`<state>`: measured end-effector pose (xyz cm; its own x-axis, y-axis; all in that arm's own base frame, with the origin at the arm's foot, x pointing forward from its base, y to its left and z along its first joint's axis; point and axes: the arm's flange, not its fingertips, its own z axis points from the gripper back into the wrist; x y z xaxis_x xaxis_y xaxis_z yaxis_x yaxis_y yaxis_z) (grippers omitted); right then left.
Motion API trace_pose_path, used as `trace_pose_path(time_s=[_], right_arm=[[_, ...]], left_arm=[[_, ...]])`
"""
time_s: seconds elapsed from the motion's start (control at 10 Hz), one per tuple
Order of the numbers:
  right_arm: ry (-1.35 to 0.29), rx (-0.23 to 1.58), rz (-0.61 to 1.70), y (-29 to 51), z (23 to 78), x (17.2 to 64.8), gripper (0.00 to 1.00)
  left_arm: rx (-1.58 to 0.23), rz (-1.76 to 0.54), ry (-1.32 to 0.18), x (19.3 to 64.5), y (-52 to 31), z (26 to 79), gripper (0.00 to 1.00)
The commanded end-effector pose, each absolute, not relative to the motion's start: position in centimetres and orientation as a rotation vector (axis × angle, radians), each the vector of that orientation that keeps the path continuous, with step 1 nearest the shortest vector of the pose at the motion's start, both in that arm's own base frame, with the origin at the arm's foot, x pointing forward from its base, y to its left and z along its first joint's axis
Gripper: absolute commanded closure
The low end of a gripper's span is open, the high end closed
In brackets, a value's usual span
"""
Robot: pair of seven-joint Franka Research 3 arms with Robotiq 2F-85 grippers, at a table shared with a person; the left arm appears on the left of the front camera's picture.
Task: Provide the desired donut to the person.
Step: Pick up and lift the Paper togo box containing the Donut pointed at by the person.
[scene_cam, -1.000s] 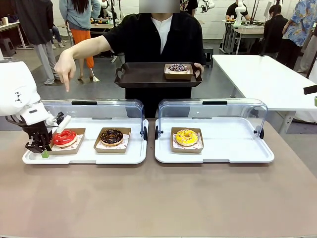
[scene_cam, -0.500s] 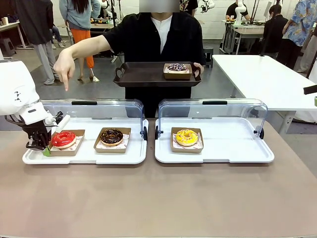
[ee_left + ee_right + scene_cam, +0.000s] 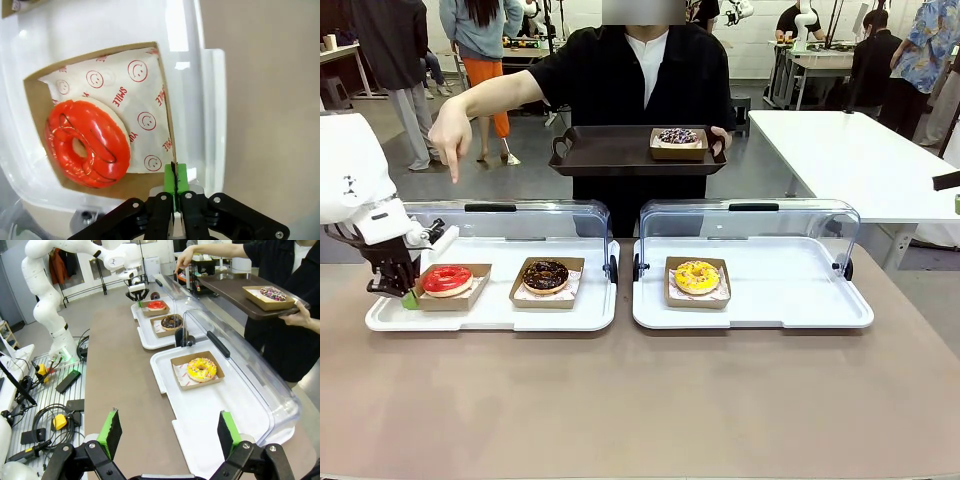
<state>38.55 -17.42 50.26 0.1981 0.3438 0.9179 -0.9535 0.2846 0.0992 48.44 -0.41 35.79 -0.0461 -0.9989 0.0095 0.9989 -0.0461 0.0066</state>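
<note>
The left jaws are clenched on the rim of the card box (image 3: 131, 184) holding the red donut (image 3: 447, 279) — in the left white tray (image 3: 500, 315), beside a chocolate donut (image 3: 546, 274). The right white tray (image 3: 780, 285) holds a yellow donut (image 3: 697, 276); the person (image 3: 640, 80) carries a dark tray (image 3: 590, 150) with a sprinkled donut (image 3: 677, 136). The right jaws hang released.

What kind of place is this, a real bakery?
Probably a robotics lab set up as a donut counter: a white robot arm at the table, the yellow donut on a lidded tray, cables by the arm's base.
</note>
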Motion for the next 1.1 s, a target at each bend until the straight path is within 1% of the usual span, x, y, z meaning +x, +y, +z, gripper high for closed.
trace_pose_path(time_s=[0.0,0.2,0.4,0.6,0.8,1.0], right_arm=[[-0.940,0.818,1.062,-17.4,50.2,38.5,0.00],[-0.940,0.818,1.062,-17.4,50.2,38.5,0.00],[-0.940,0.818,1.062,-17.4,50.2,38.5,0.00],[-0.940,0.818,1.062,-17.4,50.2,38.5,0.00],[-0.940,0.818,1.062,-17.4,50.2,38.5,0.00],[-0.940,0.818,1.062,-17.4,50.2,38.5,0.00]], left_arm=[[-0.007,-1.668,-0.017,44.9,-0.1,40.4,1.00],[-0.015,-1.700,-0.012,41.9,0.2,43.8,1.00],[-0.041,-1.750,-0.050,38.5,0.5,47.4,1.00],[0.011,-1.762,-0.076,35.9,0.1,51.0,1.00],[0.036,-1.737,-0.087,36.2,-0.3,53.8,1.00],[0.015,-1.722,-0.075,38.0,-0.6,55.4,1.00]])
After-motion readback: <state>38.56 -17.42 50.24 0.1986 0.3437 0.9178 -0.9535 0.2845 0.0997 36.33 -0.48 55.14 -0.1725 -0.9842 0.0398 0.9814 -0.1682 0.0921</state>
